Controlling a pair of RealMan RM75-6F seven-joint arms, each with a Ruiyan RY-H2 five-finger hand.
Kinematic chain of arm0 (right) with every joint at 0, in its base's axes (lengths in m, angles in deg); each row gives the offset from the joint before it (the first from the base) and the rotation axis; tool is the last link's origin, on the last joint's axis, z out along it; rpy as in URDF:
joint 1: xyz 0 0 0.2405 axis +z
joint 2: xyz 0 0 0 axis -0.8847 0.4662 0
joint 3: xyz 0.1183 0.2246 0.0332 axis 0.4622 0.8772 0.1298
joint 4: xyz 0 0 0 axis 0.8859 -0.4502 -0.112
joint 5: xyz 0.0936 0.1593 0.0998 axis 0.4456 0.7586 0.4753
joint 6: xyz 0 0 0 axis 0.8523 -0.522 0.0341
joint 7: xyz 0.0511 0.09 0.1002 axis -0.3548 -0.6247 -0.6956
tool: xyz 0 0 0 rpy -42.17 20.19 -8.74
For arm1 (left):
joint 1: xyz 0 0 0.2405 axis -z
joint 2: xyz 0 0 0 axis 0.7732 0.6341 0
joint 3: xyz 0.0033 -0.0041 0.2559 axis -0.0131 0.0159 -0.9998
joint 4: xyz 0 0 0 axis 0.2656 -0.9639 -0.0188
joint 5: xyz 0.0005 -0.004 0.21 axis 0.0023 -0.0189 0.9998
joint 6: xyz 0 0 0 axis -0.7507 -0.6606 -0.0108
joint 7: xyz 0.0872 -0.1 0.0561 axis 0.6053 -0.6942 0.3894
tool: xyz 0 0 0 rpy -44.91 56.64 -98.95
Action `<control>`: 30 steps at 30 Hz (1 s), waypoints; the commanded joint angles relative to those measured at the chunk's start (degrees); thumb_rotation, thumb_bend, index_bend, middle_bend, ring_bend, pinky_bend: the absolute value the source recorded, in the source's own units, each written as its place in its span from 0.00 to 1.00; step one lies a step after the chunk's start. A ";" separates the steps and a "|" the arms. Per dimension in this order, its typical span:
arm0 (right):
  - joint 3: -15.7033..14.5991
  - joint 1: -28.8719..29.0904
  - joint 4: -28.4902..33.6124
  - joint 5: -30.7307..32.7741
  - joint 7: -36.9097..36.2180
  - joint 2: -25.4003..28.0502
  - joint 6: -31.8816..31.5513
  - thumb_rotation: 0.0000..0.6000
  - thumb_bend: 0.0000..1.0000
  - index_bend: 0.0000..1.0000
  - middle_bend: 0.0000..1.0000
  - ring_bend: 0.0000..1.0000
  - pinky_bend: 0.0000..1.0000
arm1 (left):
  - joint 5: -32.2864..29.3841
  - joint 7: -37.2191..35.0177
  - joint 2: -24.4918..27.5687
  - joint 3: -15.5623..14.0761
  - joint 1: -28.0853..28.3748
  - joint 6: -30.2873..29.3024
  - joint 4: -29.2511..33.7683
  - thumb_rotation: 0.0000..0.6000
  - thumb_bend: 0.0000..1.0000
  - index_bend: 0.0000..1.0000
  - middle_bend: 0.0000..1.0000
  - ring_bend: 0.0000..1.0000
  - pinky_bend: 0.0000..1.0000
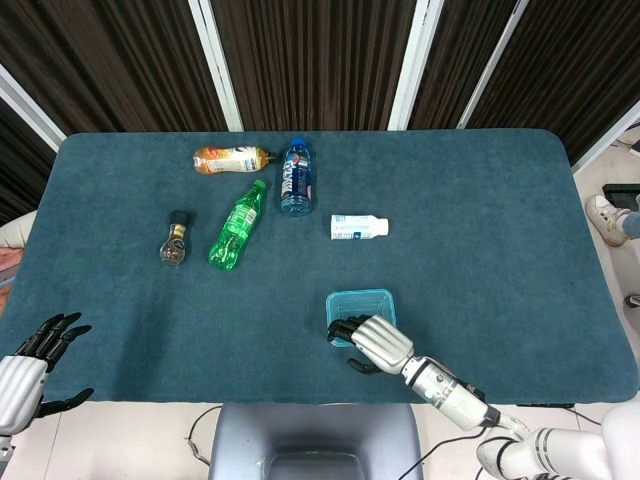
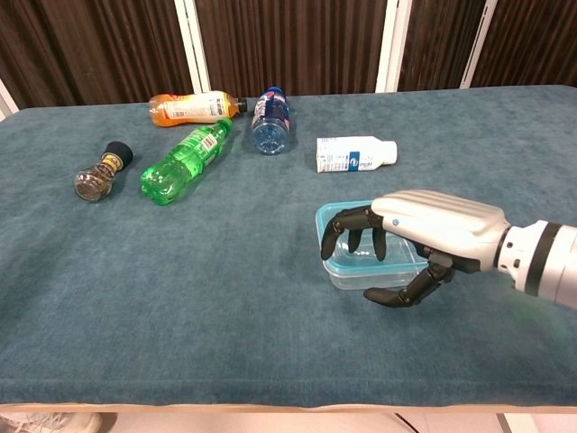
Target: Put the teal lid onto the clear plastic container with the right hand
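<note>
The teal lid [image 1: 361, 301] lies on top of the clear plastic container [image 2: 350, 278] near the table's front edge, right of centre. My right hand [image 2: 431, 227] arches over the lid's front part, its dark fingertips [image 2: 353, 236] resting on or just above the lid. Its thumb [image 2: 402, 292] reaches along the cloth in front of the container, apart from the wall. From the head view the right hand [image 1: 378, 343] covers the lid's near edge. My left hand [image 1: 28, 368] hangs off the front left corner with fingers spread, holding nothing.
At the back left lie an orange bottle [image 1: 230, 159], a blue bottle [image 1: 295, 176] and a green bottle [image 1: 237, 225]. A small dark-capped jar [image 1: 175, 240] sits further left. A white bottle [image 1: 358, 227] lies just behind the container.
</note>
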 commanded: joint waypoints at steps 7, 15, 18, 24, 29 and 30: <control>-0.44 0.12 -0.81 -0.34 -1.31 -0.25 0.44 1.00 0.48 0.45 0.37 0.37 0.53 | -0.09 -0.23 0.05 0.05 -0.03 -0.06 -0.03 1.00 0.44 0.21 0.10 0.08 0.27; -0.20 -0.07 -0.88 -0.69 -1.75 -0.18 -0.52 1.00 0.48 0.45 0.37 0.37 0.53 | -0.22 -0.45 0.09 0.10 -0.02 -0.01 -0.09 1.00 0.45 0.21 0.10 0.08 0.27; -0.13 -0.19 -0.76 -0.89 -1.80 -0.07 -1.01 1.00 0.48 0.45 0.37 0.37 0.53 | -0.25 -0.48 0.09 0.11 -0.02 -0.01 -0.10 1.00 0.45 0.21 0.10 0.08 0.27; 0.58 -4.05 2.85 -5.58 3.16 3.60 -13.04 1.00 0.48 0.42 0.37 0.32 0.47 | -0.18 -0.07 -0.04 0.13 0.07 0.14 -0.11 1.00 0.45 0.21 0.10 0.08 0.27; 0.20 -9.70 7.82 -7.03 11.54 8.27 -22.30 1.00 0.48 0.35 0.31 0.25 0.38 | -0.26 0.60 -0.20 0.17 0.17 0.42 0.01 1.00 0.45 0.21 0.10 0.08 0.27; 0.03 -10.72 8.48 -7.14 12.60 9.12 -23.67 1.00 0.48 0.33 0.30 0.24 0.37 | -0.32 0.70 -0.20 0.17 0.19 0.52 0.06 1.00 0.45 0.21 0.10 0.08 0.27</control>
